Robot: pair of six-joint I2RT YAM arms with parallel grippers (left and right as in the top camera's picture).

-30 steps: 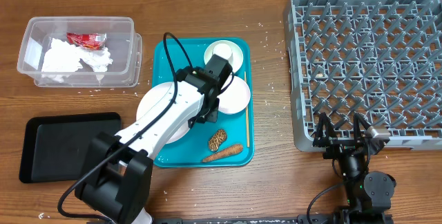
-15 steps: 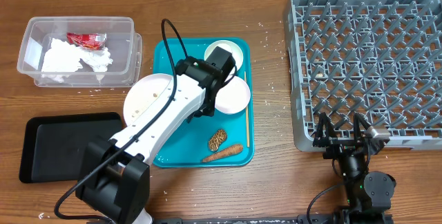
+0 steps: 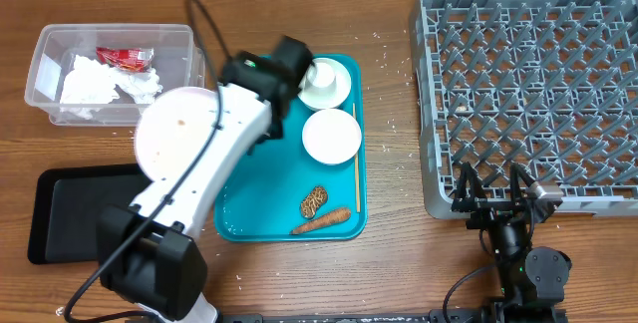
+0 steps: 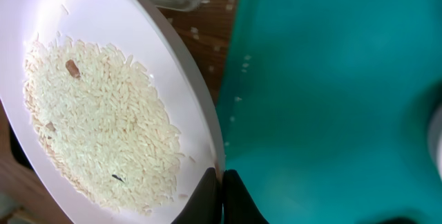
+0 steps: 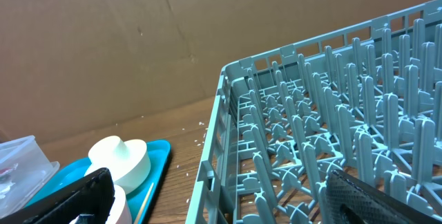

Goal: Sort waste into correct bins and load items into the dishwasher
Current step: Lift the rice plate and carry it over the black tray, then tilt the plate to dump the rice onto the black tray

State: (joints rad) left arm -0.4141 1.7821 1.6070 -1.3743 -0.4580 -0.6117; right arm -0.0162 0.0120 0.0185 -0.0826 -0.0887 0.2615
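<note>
our left hand (image 4: 221, 182) pinches the rice plate (image 3: 177, 134) by its rim, lifted at centre left. right hand (image 3: 490, 181) gapes idle, lower right. the rack (image 3: 528, 84) holds no dishes; bowl (image 3: 331, 136) and cup (image 3: 321, 74) wait on the tray (image 3: 249, 203).

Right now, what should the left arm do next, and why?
Probably swing the white plate over the black tray: the left gripper is shut on its rim, rice covers it, and the clear bin holds only paper and a wrapper.

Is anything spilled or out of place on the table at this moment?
Yes. Loose rice grains lie scattered on the wooden table around the teal tray. The plate gripped in the left jaws also carries leftover rice.
</note>
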